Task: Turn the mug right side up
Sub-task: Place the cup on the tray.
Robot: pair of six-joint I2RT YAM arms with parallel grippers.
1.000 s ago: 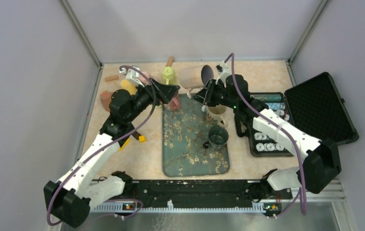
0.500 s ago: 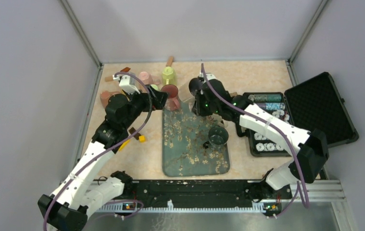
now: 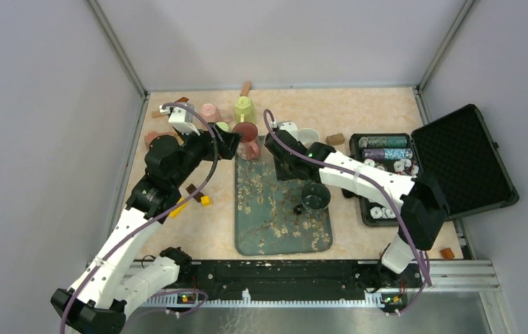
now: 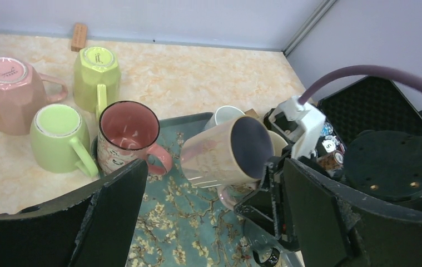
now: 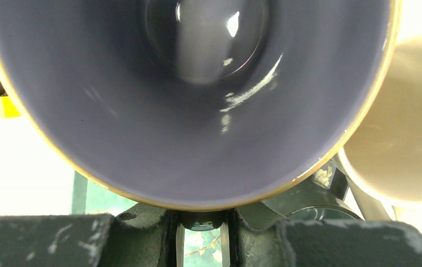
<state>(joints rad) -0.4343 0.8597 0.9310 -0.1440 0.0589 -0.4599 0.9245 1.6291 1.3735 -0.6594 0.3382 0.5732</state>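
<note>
Pinkish-beige ceramic mug with a dark purple inside [image 4: 219, 156] [image 5: 197, 83]: tipped on its side in the air above the far end of the teal flower-patterned tray [image 4: 192, 222], mouth turned toward the right wrist camera, handle hanging underneath. Pinched from below by the right gripper [image 4: 261, 197] [image 5: 203, 231], fingers [image 5: 142, 239] drawn close together under the lower rim; exact hold on the handle hard to make out. From overhead, mostly hidden under the right arm.

Just behind the mug, near the tray's far right corner: a white cup [image 4: 225, 115] and a cream mug [image 5: 397, 139].

Upright at the tray's far left corner: a red mug with a dark rim [image 4: 128, 136]. By the tray's right edge: a dark mug [image 3: 315, 197], mouth up.

Left gripper [image 4: 214, 222] spread wide, holding nothing, hanging near the tray's far left corner and facing the held mug.

Toward the table's far left corner, all bottom up: a lime-green mug [image 4: 58, 136] just beside the red mug, a second lime-green mug [image 4: 96, 69] behind, a pale pink faceted mug [image 4: 8, 83] further left.

At the table's right edge: an open black case [image 3: 462, 156].
</note>
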